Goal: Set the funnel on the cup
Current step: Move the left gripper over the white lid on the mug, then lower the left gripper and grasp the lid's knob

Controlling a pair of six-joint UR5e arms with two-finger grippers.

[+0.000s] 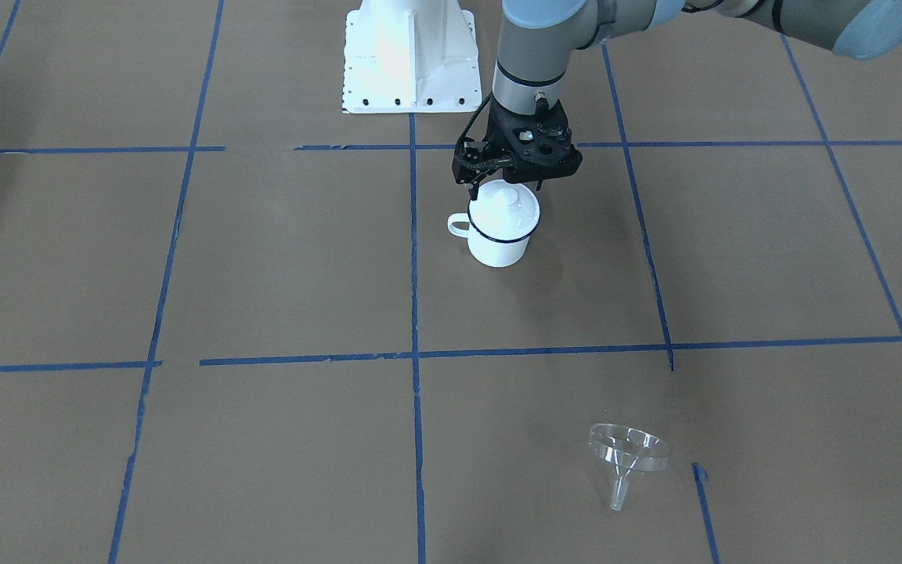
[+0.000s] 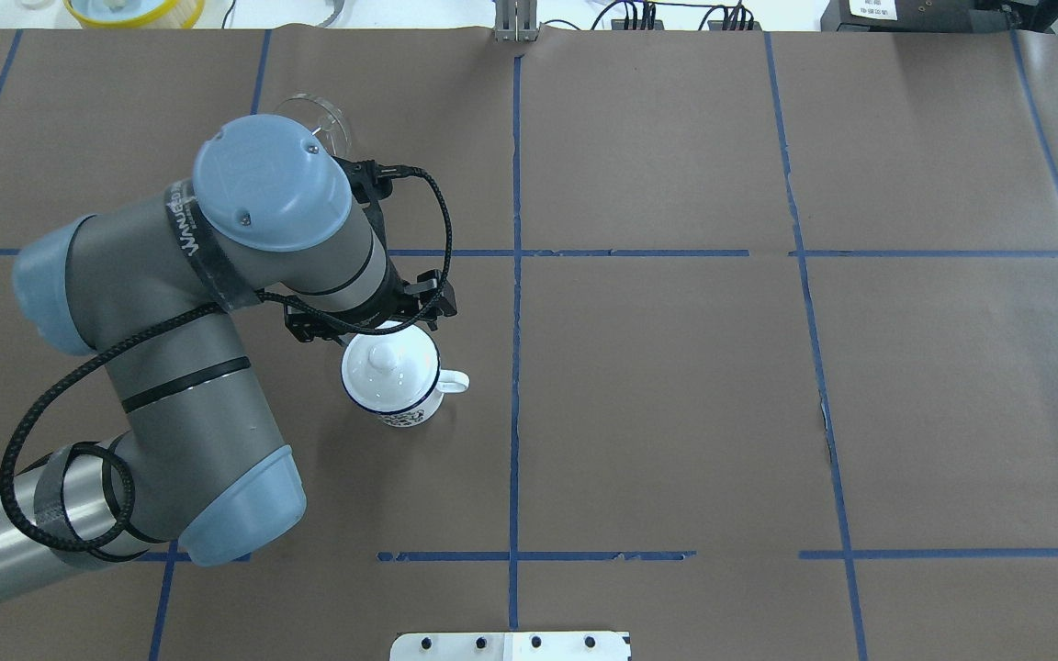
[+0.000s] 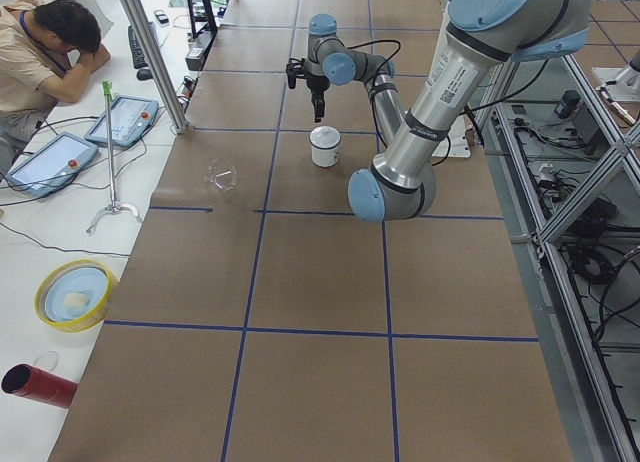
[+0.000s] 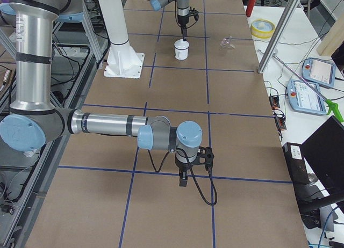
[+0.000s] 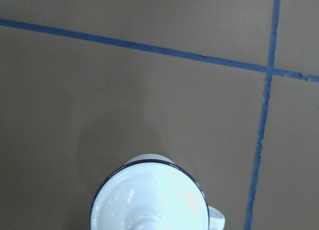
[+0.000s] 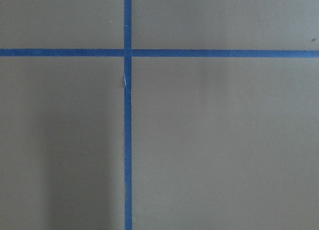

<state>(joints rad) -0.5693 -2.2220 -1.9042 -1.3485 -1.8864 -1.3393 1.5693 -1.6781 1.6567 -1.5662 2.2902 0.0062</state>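
We find the cup (image 1: 499, 235) upright on the surface (image 1: 279, 266) with a white knobbed lid (image 1: 504, 205) seated on it. Our left tool (image 1: 476, 186) hangs just above that lid, its fingers parted. The funnel (image 1: 628, 454) lies tipped on its side, well apart from the cup, while our right tool (image 4: 183, 179) hovers over the surface far from both, its grip impossible to judge.
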